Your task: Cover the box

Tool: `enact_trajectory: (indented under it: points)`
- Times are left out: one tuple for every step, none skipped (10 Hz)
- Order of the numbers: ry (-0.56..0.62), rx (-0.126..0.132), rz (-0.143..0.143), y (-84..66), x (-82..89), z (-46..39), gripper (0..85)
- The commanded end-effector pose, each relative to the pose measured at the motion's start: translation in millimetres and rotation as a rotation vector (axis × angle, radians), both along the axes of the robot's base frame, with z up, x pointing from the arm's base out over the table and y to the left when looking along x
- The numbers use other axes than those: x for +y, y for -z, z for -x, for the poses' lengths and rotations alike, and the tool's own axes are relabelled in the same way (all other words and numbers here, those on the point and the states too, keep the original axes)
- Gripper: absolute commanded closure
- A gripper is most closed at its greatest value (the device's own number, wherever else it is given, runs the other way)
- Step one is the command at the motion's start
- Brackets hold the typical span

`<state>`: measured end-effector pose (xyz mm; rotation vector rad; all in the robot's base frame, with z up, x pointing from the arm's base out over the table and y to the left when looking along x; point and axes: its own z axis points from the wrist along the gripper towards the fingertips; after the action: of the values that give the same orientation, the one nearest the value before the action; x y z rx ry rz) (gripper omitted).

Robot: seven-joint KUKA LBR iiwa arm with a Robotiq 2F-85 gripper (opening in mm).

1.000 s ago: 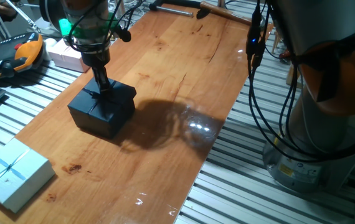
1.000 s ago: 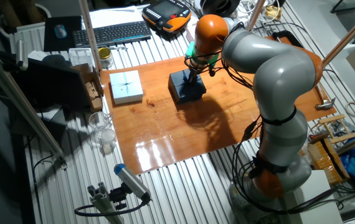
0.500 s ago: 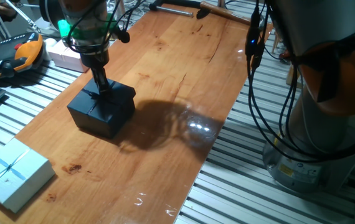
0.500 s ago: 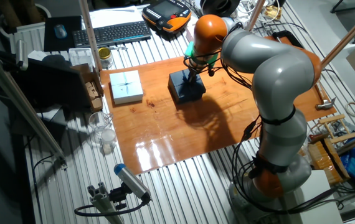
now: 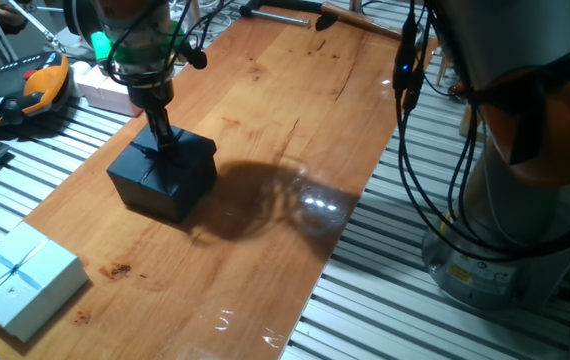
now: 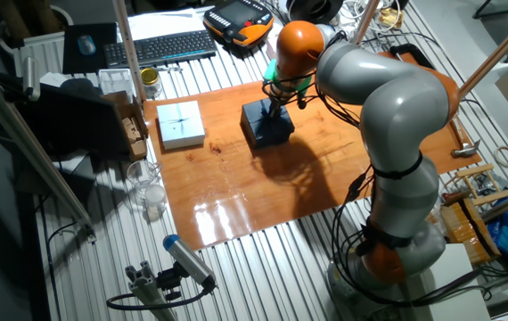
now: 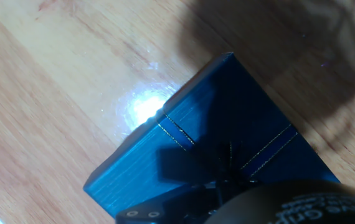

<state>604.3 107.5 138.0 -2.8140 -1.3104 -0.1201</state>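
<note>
The black box (image 5: pixel 155 192) stands on the left part of the wooden board (image 5: pixel 265 120). The flat black lid (image 5: pixel 137 166) with thin ribbon lines lies on top of it, so the box's inside is hidden. My gripper (image 5: pixel 168 143) points straight down onto the middle of the lid, with its fingers together at the ribbon bow. In the other fixed view the box (image 6: pixel 265 134) sits under the gripper (image 6: pixel 273 114). The hand view shows the lid (image 7: pixel 227 118) close up, with the gripper (image 7: pixel 227 182) at the ribbon crossing.
A pale blue gift box (image 5: pixel 20 280) lies at the board's near left corner and also shows in the other fixed view (image 6: pixel 181 123). A pale box (image 5: pixel 100 88) and an orange teach pendant (image 5: pixel 25 85) lie beyond the left edge. The arm's cables (image 5: pixel 415 150) hang on the right.
The gripper and the black box with its lid have shifted very slightly to the left on the board. Nothing else has moved.
</note>
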Motion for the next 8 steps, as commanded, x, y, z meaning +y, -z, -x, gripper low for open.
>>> enact_trajectory:
  points:
    - [0.0,0.001,0.0,0.4,-0.1,-0.6,85.0]
    - [0.0,0.001,0.0,0.9,0.0,-1.4,85.0]
    - [-0.002,0.003,0.0,0.9,-0.5,-2.3,85.0]
    - [-0.002,0.003,0.0,1.3,-0.8,-3.3,85.0]
    - [-0.002,0.004,-0.001,1.5,-1.3,-3.9,85.0]
    - [-0.002,0.004,-0.001,1.8,-1.6,-4.3,85.0]
    - [-0.003,0.004,-0.001,2.2,-1.5,-4.5,85.0]
    - [-0.003,0.004,-0.001,2.2,-1.3,-4.4,85.0]
